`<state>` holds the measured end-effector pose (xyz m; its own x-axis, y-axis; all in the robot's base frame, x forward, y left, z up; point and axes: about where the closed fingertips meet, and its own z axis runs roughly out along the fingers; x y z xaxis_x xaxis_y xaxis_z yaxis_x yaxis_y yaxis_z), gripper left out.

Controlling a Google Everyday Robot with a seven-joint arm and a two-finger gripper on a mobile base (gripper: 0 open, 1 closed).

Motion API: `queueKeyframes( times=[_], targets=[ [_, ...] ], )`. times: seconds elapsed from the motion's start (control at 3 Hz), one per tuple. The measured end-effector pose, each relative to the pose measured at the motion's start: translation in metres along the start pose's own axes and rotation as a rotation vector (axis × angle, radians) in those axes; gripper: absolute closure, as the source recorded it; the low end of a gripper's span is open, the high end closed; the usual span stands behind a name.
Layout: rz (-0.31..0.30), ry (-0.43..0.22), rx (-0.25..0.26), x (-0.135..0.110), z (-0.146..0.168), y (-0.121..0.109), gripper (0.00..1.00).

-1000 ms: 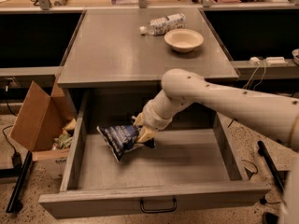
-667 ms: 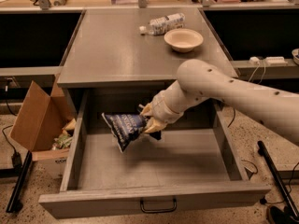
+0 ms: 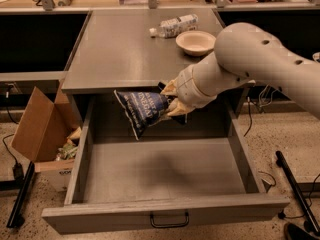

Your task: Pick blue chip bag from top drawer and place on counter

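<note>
My gripper (image 3: pixel 171 100) is shut on the right end of the blue chip bag (image 3: pixel 141 111) and holds it in the air above the open top drawer (image 3: pixel 155 168), just below the counter's front edge. The bag is dark navy with white lettering and hangs down to the left. The drawer's grey floor is bare. Its black pull handle (image 3: pixel 169 220) shows at the front. The grey counter (image 3: pixel 125 49) lies above and behind the bag. My white arm (image 3: pixel 250 59) reaches in from the right.
A clear plastic water bottle (image 3: pixel 174 26) lies on the counter's far side next to a tan bowl (image 3: pixel 196 42). An open cardboard box (image 3: pixel 42 129) with scraps stands on the floor left of the drawer. A black pole (image 3: pixel 297 189) lies on the floor at the right.
The gripper has lifted the chip bag up from low in the drawer to just under the counter's front edge. The arm has risen and come nearer.
</note>
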<state>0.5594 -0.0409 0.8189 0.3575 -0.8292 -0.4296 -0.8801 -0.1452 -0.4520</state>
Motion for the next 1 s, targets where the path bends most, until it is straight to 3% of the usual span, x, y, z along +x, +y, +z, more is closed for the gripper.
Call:
queueKeyframes(
  times=[0.67,1.0],
  targets=[
    [-0.066,0.024,0.068,-0.017,-0.027,-0.024,1.0],
    [-0.145,0.018,0.155,-0.033,-0.048,-0.075,1.0]
  ],
)
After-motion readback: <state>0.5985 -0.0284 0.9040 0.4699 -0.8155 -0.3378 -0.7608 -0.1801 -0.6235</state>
